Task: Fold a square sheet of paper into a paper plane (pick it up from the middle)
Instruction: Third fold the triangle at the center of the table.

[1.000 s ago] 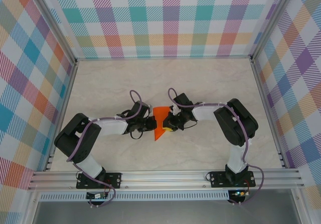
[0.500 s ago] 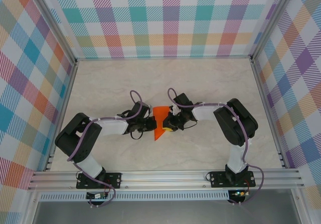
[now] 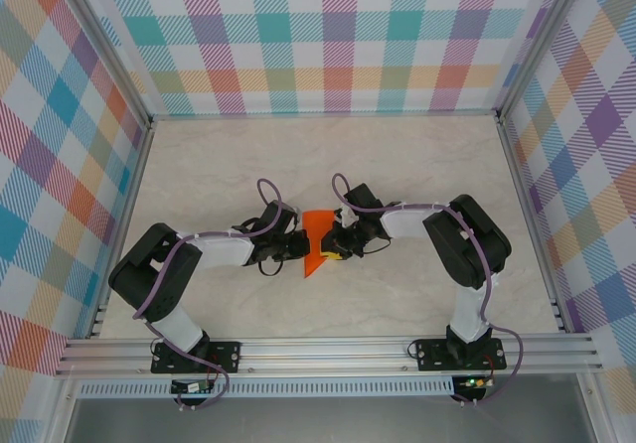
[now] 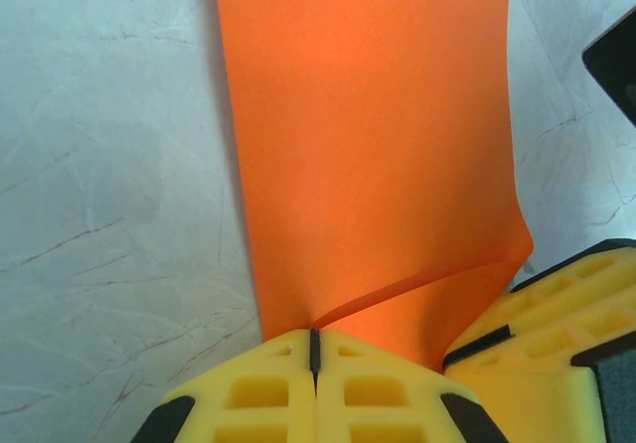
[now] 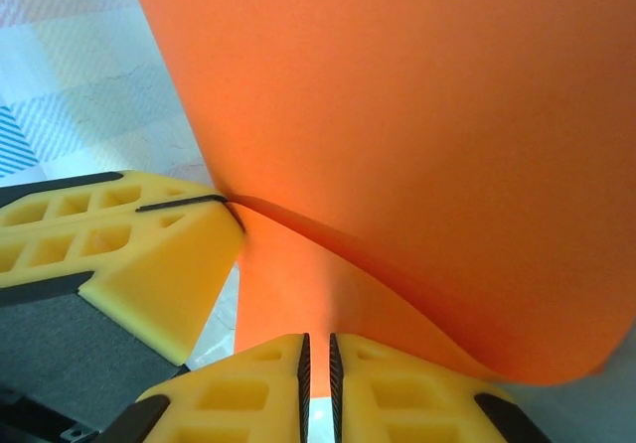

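One orange paper [image 3: 318, 240] | long axis near-far | tip points near-left

Bright even light, faint shadow beside orange paper [image 4: 368, 145], sharp overhead

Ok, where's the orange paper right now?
In the top view the orange paper is near the middle of the table, held by the left gripper at its left edge, with the right gripper part open at its right edge.

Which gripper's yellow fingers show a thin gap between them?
The right gripper; the left gripper's fingers press flush on the orange paper.
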Controlling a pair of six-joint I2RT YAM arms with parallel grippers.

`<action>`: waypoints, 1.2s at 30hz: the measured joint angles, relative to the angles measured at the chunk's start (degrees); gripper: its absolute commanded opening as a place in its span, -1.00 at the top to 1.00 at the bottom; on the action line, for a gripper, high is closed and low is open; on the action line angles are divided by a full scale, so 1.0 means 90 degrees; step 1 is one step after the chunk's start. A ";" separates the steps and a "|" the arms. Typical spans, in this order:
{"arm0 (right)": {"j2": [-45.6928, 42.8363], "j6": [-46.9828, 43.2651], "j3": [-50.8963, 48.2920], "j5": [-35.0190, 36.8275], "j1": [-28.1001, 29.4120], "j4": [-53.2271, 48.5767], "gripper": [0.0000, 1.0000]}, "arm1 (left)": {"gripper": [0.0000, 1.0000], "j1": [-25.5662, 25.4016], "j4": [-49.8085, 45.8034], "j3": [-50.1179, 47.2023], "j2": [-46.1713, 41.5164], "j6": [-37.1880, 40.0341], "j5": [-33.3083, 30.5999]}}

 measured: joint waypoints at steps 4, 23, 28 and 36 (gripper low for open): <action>-0.0051 -0.0032 -0.0002 -0.0083 0.0044 0.0049 0.69 | 1.00 0.0000 0.0002 -0.0002 0.0000 -0.0007 -0.0002; -0.0165 -0.0257 0.0000 -0.0092 0.0629 0.0068 0.73 | 1.00 0.0000 0.0061 -0.0095 -0.0061 -0.0029 -0.0102; -0.0041 -0.0299 0.0063 -0.0046 0.0636 0.0051 0.73 | 1.00 0.0000 0.0163 -0.0170 -0.0097 -0.0046 -0.0121; 0.0080 -0.0340 0.0090 0.0005 0.0673 0.0032 0.73 | 1.00 0.0000 0.0175 -0.0223 -0.0143 -0.0046 -0.0168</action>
